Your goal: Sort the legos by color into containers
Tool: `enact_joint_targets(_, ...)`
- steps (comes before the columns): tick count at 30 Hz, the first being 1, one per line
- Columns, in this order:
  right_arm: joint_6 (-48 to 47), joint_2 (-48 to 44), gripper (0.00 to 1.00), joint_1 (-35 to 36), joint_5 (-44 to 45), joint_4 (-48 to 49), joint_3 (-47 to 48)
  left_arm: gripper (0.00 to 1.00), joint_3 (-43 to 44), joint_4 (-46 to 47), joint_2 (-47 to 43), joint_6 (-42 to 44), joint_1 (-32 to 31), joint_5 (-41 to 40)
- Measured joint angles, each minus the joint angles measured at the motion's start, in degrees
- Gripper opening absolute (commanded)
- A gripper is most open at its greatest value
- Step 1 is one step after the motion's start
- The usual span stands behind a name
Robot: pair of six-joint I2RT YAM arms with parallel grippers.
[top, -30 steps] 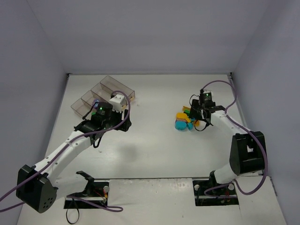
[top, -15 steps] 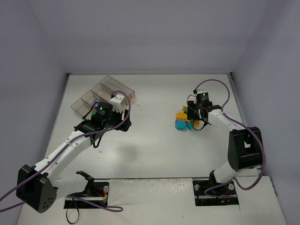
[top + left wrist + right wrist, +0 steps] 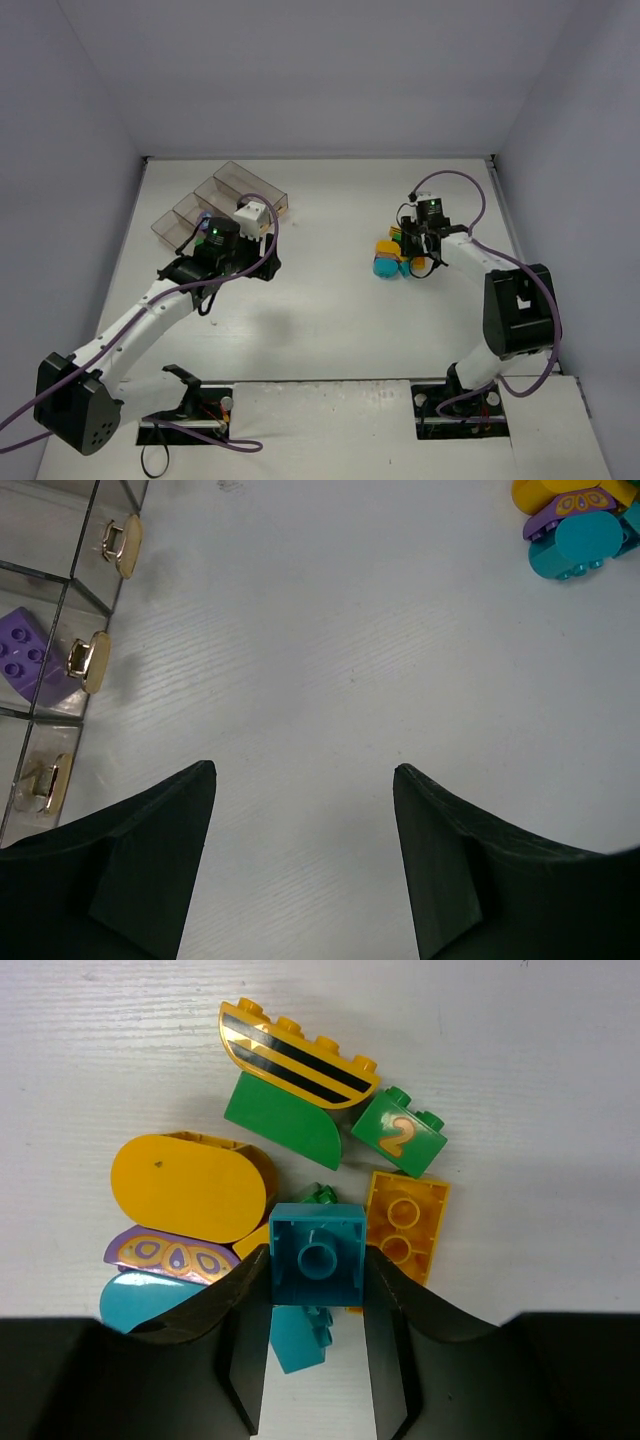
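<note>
My right gripper (image 3: 318, 1260) is shut on a teal square lego (image 3: 318, 1255), its hollow underside facing the camera, right over the pile of legos (image 3: 390, 258). The pile holds a striped yellow brick (image 3: 300, 1055), a green brick marked 2 (image 3: 400, 1138), an orange oval brick (image 3: 190, 1188), a purple patterned piece (image 3: 165, 1256), an orange plate (image 3: 408, 1225) and a second teal brick (image 3: 298, 1338). My left gripper (image 3: 305, 770) is open and empty above bare table beside the containers (image 3: 220, 200). One container holds a purple brick (image 3: 25, 660).
The clear bins' ends with yellowish marks (image 3: 95, 662) show at the left edge of the left wrist view. White walls enclose the table at the back and sides. Part of the pile, a cyan rounded brick (image 3: 575, 545), shows at that view's top right.
My right wrist has shifted slightly left over the pile. The left arm has not moved.
</note>
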Motion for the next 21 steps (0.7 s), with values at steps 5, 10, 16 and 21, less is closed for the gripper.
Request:
enact_joint_targets(5, -0.96, -6.16, 0.00, 1.68, -1.73, 0.55, -2.23, 0.66, 0.00, 0.28, -1.16, -1.31, 0.00, 2.97)
enact_joint_targets(10, -1.84, -22.88, 0.00, 6.23, -8.26, 2.49, -6.93, 0.69, 3.72, -0.63, -1.77, -4.52, 0.02, 9.09)
enact_joint_targets(16, -3.32, -36.79, 0.00, 11.58, -15.98, 3.76, -8.87, 0.69, 14.91, 0.15, 0.39, -13.16, 0.00, 18.64)
enact_joint_targets(21, -4.42, -39.04, 0.02, 16.28, -17.92, 3.58, -8.92, 0.66, 21.20, 2.12, 4.94, -23.54, -0.28, 23.80)
